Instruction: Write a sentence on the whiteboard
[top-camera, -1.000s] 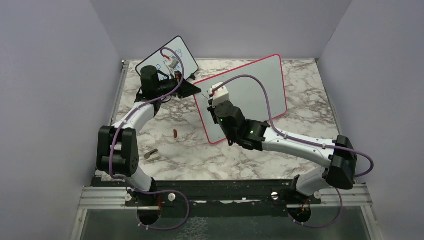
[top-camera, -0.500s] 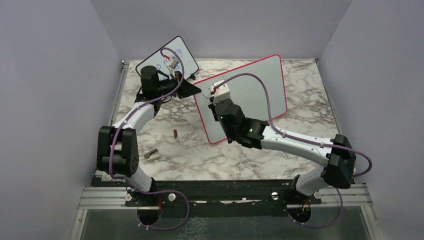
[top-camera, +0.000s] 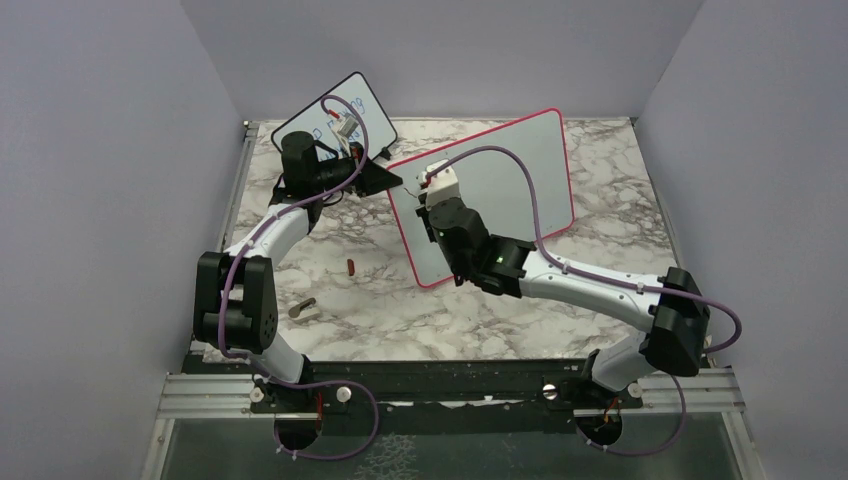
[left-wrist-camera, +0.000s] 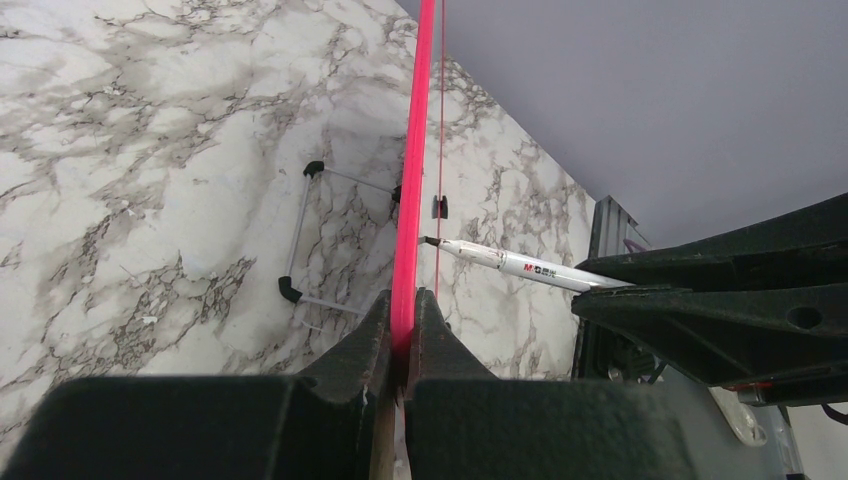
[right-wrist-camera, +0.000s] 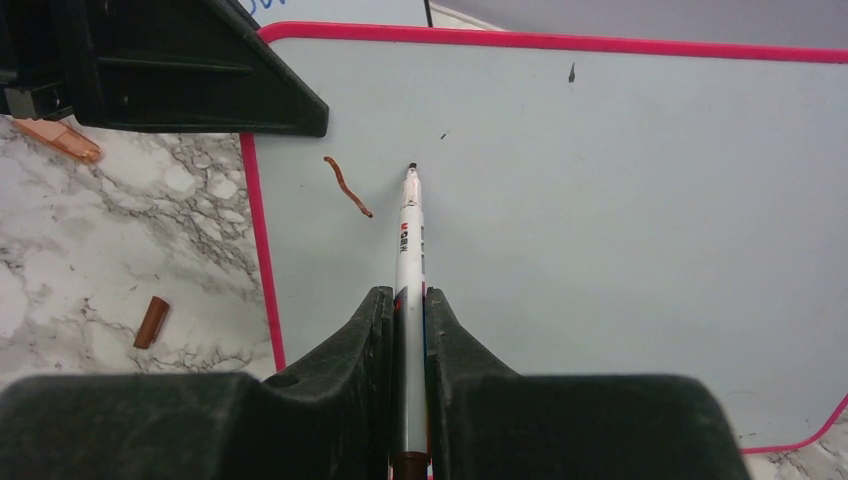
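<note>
The whiteboard (top-camera: 520, 180), white with a red-pink frame, stands tilted at the table's middle. My left gripper (top-camera: 393, 181) is shut on its upper left edge; the left wrist view shows the pink frame (left-wrist-camera: 415, 150) pinched between the jaws of that gripper (left-wrist-camera: 403, 300). My right gripper (right-wrist-camera: 405, 295) is shut on a white marker (right-wrist-camera: 408, 230), whose tip sits at the board's surface (right-wrist-camera: 620, 200) near the top left. Of the sentence, one short curved brownish-red stroke (right-wrist-camera: 347, 186) shows just left of the tip. From above, the right gripper (top-camera: 430, 205) is in front of the board.
A smaller black-framed board (top-camera: 350, 110) with blue writing leans at the back left. A brown marker cap (top-camera: 351, 266) lies on the marble left of the whiteboard, and a small grey-brown object (top-camera: 302, 307) lies nearer the front. Black-tipped wire feet (left-wrist-camera: 300, 230) stick out behind the board.
My right arm has crept slightly up and left along the board with the marker. The left arm and the whiteboard have stayed put.
</note>
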